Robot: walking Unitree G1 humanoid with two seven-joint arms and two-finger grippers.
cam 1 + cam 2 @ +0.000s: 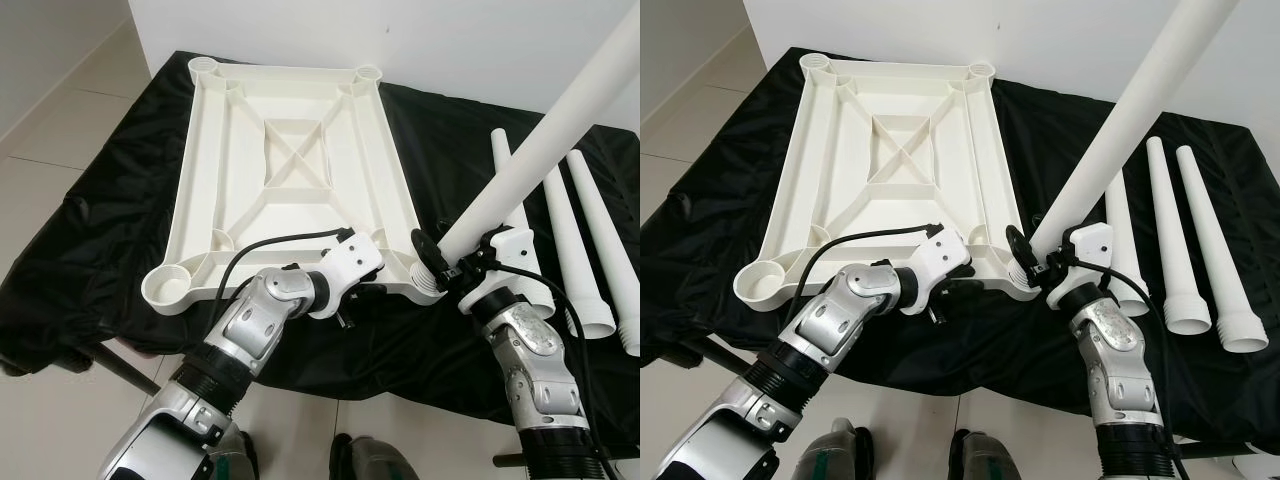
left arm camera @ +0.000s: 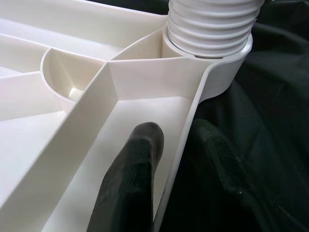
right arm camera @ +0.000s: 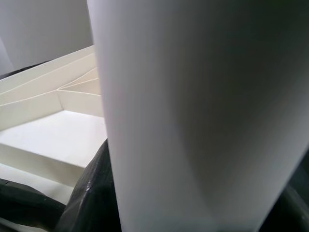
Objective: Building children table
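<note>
A white plastic tabletop (image 1: 290, 110) lies upside down on a black cloth, ribs facing up. My right gripper (image 1: 447, 266) is shut on a long white table leg (image 1: 560, 110) that leans up and to the right. The leg's threaded end (image 2: 212, 24) sits in the tabletop's near-right corner socket (image 2: 227, 63). My left gripper (image 1: 365, 290) is partly open around the tabletop's near rim just left of that socket, with one finger (image 2: 133, 183) inside the rim and the other outside. In the right wrist view the leg (image 3: 203, 111) is very close.
Three spare white legs (image 1: 1170, 230) lie side by side on the black cloth (image 1: 110, 200) to the right. Open sockets mark the near-left corner (image 1: 170, 285) and both far corners. A white wall rises behind and pale floor tiles (image 1: 40, 110) lie to the left.
</note>
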